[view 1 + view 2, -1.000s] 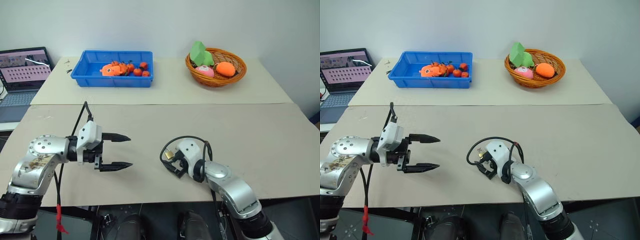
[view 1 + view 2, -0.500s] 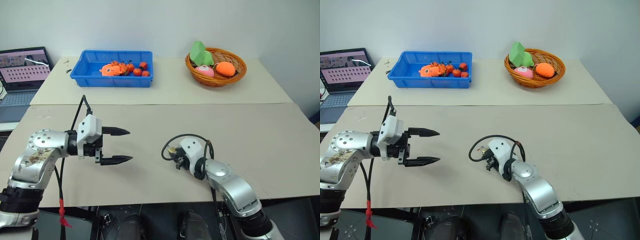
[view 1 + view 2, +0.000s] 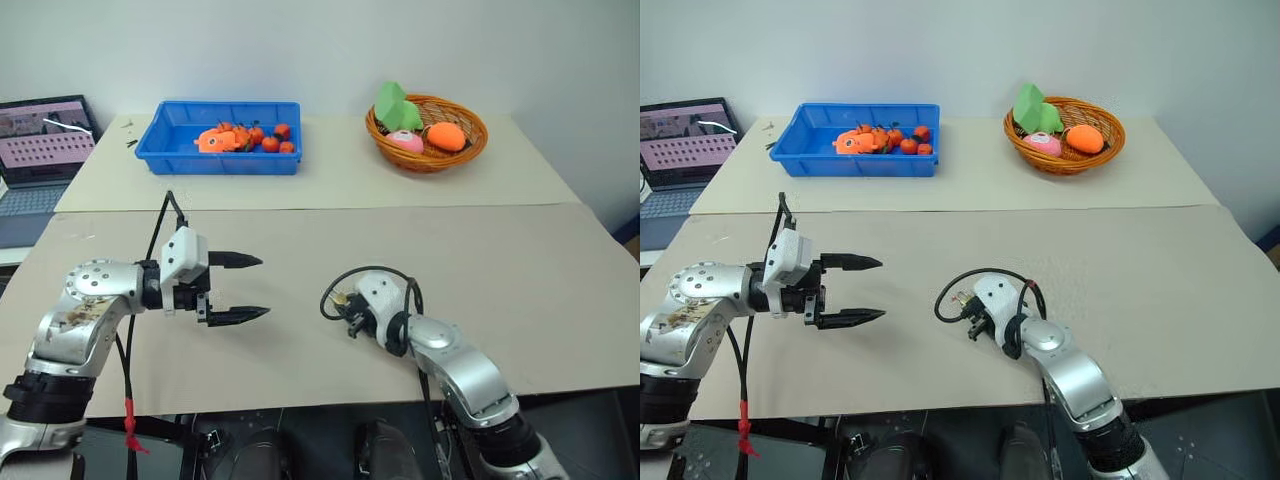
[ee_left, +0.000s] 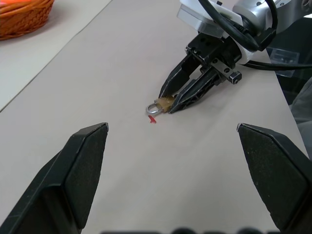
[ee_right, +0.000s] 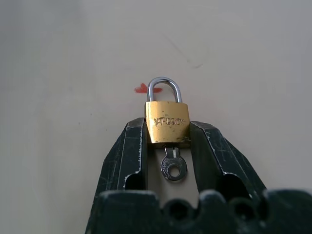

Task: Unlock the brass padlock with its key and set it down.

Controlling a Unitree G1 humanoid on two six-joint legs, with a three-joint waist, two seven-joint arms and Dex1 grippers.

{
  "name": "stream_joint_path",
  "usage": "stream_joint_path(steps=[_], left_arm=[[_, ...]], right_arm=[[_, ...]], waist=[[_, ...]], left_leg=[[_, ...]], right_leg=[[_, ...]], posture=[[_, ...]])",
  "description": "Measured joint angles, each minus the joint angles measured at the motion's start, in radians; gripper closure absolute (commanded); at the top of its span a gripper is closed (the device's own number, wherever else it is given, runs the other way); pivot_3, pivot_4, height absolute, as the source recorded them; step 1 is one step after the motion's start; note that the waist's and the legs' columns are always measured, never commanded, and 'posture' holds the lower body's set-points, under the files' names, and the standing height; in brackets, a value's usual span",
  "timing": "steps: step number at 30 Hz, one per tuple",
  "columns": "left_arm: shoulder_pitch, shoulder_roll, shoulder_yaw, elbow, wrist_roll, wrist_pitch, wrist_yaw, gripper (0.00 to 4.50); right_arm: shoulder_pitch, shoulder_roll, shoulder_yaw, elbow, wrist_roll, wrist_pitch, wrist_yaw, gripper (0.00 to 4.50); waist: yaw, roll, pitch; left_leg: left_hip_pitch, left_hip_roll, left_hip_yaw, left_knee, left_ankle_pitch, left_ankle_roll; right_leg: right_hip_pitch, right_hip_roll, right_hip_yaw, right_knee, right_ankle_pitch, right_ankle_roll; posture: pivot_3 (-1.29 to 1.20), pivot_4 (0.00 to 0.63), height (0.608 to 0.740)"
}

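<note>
The small brass padlock [image 5: 167, 127] is pinched by its body between the two black fingers of my right gripper [image 5: 167, 126], just above the table. Its silvery shackle points away from the gripper and looks closed. The key [image 5: 174, 167] sticks out of the lock's underside, between the fingers. In the head views this gripper [image 3: 347, 308] sits near the table's front middle. My left gripper [image 3: 262, 287] hovers to the left of it, open and holding nothing, with its fingers pointing at the lock. The left wrist view shows the padlock [image 4: 163, 104] at the right gripper's tips.
A small red mark [image 5: 141, 88] is on the table beside the shackle. At the back stand a blue bin [image 3: 225, 165] of orange toys and a wicker basket [image 3: 440, 163] of toy fruit. A laptop [image 3: 45, 140] sits at far left.
My right gripper has closed on the padlock, which a second ago lay between its open fingers. The left gripper stays open and has barely moved.
</note>
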Motion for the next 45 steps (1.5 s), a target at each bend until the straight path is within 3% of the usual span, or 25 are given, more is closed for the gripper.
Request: stream_joint_path(steps=[6, 13, 18, 24, 26, 30, 40, 45], left_arm=[[-0.044, 0.001, 0.008, 0.088, 0.004, -0.003, -0.002, 0.00], [-0.028, 0.010, 0.029, 0.071, -0.012, 0.026, 0.008, 0.00], [-0.019, 0.015, 0.039, 0.058, -0.012, 0.033, 0.017, 0.00], [-0.018, 0.016, 0.046, 0.047, -0.011, 0.039, 0.029, 0.00], [-0.018, 0.016, 0.046, 0.047, -0.010, 0.041, 0.033, 0.00], [-0.020, 0.014, 0.045, 0.045, -0.011, 0.041, 0.032, 0.00], [-0.058, -0.005, 0.009, 0.086, 0.011, 0.015, 0.017, 0.00], [-0.085, -0.036, -0.038, 0.205, 0.084, -0.106, -0.026, 0.00]], right_arm=[[-0.219, 0.051, 0.092, 0.183, 0.005, -0.167, 0.205, 3.61], [-0.411, 0.130, 0.257, 0.578, -0.099, -0.491, 0.407, 3.61], [-0.514, 0.216, 0.305, 0.850, -0.203, -0.758, 0.429, 3.61], [-0.552, 0.278, 0.282, 1.014, -0.237, -0.894, 0.429, 3.61], [-0.555, 0.288, 0.269, 1.042, -0.245, -0.914, 0.429, 2.61], [-0.551, 0.288, 0.233, 1.047, -0.257, -0.912, 0.429, 1.39], [-0.360, 0.145, 0.137, 0.679, -0.104, -0.622, 0.636, 1.39], [-0.250, 0.063, 0.017, 0.430, -0.017, -0.445, 0.603, 1.39]], waist=[[-0.011, 0.000, 0.000], [-0.020, 0.000, 0.000], [-0.036, 0.000, 0.000], [-0.048, 0.000, 0.000], [-0.047, 0.000, 0.000], [-0.046, 0.000, 0.000], [-0.022, 0.000, 0.000], [-0.014, 0.000, 0.000]], left_leg=[[-0.002, 0.000, -0.001, -0.001, 0.000, 0.000], [-0.004, -0.001, -0.002, -0.001, 0.000, 0.000], [0.000, 0.000, -0.001, -0.001, 0.001, -0.002], [0.007, 0.001, 0.000, -0.001, 0.003, -0.006], [0.008, 0.002, 0.000, 0.000, 0.004, -0.007], [0.008, 0.002, 0.000, 0.000, 0.004, -0.008], [-0.004, 0.000, -0.004, 0.000, 0.003, -0.007], [-0.003, 0.000, -0.005, 0.000, 0.003, -0.007]], right_leg=[[-0.001, 0.001, -0.001, 0.000, 0.004, -0.007], [-0.001, 0.000, -0.004, 0.000, 0.004, -0.006], [-0.001, 0.000, -0.002, 0.003, 0.003, -0.007], [0.000, 0.000, 0.002, 0.014, 0.000, -0.011], [0.000, 0.000, 0.001, 0.017, -0.001, -0.014], [-0.001, 0.000, 0.001, 0.018, -0.001, -0.014], [-0.007, 0.000, -0.004, 0.016, -0.002, -0.014], [-0.007, -0.001, -0.004, 0.014, -0.002, -0.014]], posture=[[0.00, 0.150, 0.676], [0.00, 0.150, 0.676], [0.00, 0.150, 0.676], [0.00, 0.150, 0.676], [0.00, 0.150, 0.676], [0.00, 0.150, 0.676], [0.00, 0.150, 0.676], [0.00, 0.150, 0.676]])
